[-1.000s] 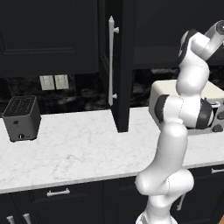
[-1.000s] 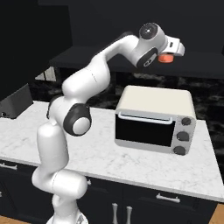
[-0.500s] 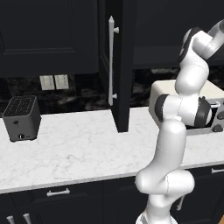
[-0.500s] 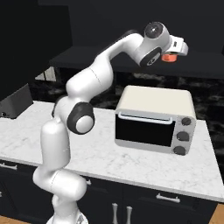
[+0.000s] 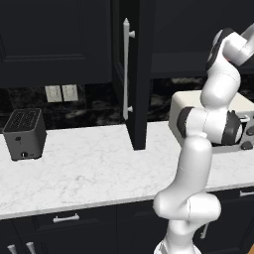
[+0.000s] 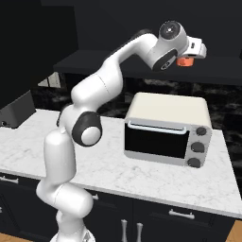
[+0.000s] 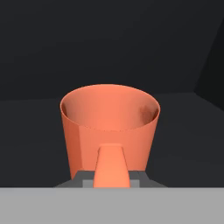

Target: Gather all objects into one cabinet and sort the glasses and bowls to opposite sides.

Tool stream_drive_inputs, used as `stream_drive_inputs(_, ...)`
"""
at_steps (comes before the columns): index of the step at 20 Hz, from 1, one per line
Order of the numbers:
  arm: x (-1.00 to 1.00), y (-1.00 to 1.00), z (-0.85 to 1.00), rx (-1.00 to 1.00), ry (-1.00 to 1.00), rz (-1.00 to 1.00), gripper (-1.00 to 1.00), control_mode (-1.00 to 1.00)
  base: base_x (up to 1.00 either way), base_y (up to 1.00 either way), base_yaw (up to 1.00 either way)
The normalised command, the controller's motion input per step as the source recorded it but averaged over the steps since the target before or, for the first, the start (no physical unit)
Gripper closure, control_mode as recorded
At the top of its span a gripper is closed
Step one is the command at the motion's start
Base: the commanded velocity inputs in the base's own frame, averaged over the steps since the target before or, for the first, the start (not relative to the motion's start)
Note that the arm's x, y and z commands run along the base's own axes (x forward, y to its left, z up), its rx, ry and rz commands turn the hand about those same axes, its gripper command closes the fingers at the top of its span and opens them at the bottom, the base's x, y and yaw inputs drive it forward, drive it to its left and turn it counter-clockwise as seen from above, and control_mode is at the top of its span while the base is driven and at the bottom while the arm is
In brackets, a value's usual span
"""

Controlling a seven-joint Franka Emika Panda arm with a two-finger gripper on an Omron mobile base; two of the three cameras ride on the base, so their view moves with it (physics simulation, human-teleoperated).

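Already clamped shut on the orange mug's (image 7: 109, 127) handle directly ahead of it, the hand (image 6: 188, 60) can now carry it toward the shared cabinet.

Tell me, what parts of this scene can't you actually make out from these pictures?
- The gripper: in the right base view the hand's white body hides most of its fingers, so only a bit of the orange mug shows.
- Mug's handle: in the hand view its lower end is cut off at the bottom.
- Toaster oven: in the left base view, largely behind the arm.
- The dark shelf space behind the mug: too dark to read.
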Motion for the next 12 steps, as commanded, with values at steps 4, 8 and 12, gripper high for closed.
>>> stream_drive_inputs(4, -0.74, 0.00, 0.10, -0.04, -0.07, 0.00, 1.00, -1.00, 0.00, 0.00, 0.00)
stream_drive_inputs(8, -0.94, 0.07, 0.27, -0.02, -0.10, 0.00, 1.00, -1.00, 0.00, 0.00, 0.00)
stream_drive_inputs(12, -1.00, 0.24, 0.18, 0.00, -0.11, 0.00, 1.00, -1.00, 0.00, 0.00, 0.00)
